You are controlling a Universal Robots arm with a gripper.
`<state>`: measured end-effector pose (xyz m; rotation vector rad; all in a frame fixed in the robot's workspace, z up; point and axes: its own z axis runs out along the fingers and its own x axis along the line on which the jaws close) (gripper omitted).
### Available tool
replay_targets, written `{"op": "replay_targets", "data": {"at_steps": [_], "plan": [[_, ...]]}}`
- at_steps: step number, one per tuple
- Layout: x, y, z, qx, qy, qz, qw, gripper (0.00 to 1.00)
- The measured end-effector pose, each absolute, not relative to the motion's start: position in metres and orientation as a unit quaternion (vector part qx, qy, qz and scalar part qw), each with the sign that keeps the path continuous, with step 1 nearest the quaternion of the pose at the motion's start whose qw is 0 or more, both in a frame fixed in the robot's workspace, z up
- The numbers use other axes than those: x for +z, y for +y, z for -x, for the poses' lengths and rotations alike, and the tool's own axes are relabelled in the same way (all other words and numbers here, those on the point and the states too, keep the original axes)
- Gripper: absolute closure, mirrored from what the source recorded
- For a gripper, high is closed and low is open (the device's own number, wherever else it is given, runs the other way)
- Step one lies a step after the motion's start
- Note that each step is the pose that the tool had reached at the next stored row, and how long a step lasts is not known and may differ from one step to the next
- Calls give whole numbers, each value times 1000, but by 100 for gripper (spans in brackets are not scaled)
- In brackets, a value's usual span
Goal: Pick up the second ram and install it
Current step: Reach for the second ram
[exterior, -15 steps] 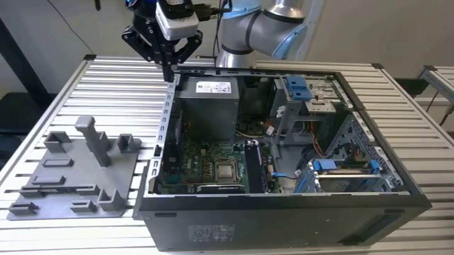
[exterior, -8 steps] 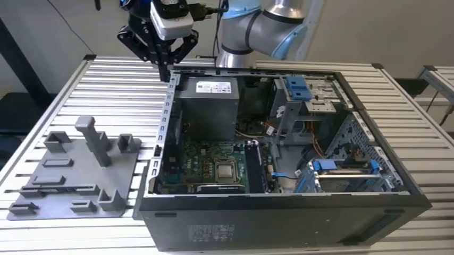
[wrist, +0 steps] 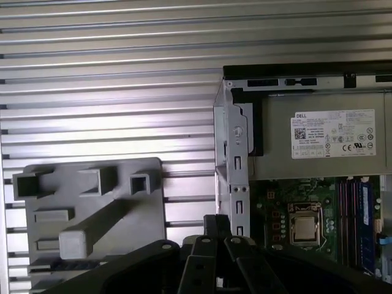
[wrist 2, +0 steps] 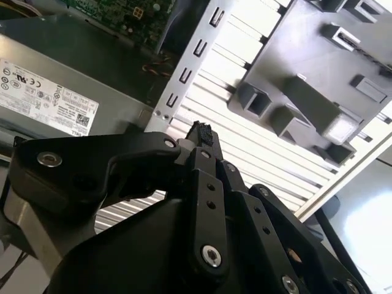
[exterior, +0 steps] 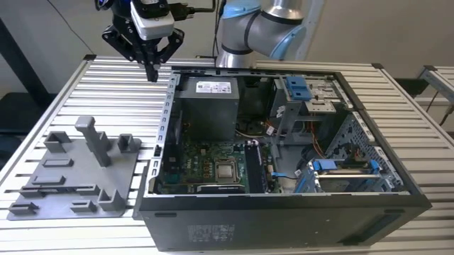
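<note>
The gripper (exterior: 151, 74) hangs high above the slatted table (exterior: 106, 90), at the far side of the scene, just outside the far corner of the open computer case (exterior: 284, 204) on the exterior view's left. Its fingers are drawn together to a point, and nothing can be seen between them in either the exterior view or the second wrist view. The grey fixture (exterior: 64, 186) lies on the table nearer the camera, at the exterior view's left of the case.

The second ram (wrist: 365, 220) looks to be the thin board standing on edge among the memory slots (exterior: 255, 164), just beside the processor (exterior: 225, 171) on the exterior view's right. It cannot be told for certain that this is the second stick.

Such a stick is judged to be light and stiff, but thin and easily harmed by bending or twisting. Its flat faces are smooth, so a pinch could slip. The safest hold seems to be across the two faces near the middle of the upper long edge, well away from the contact edge.
</note>
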<state>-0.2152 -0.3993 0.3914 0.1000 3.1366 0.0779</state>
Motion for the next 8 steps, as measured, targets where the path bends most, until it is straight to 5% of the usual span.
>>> {"op": "replay_targets", "data": {"at_steps": [8], "plan": [[391, -399, 241, 25, 999, -32, 1, 89]]}}
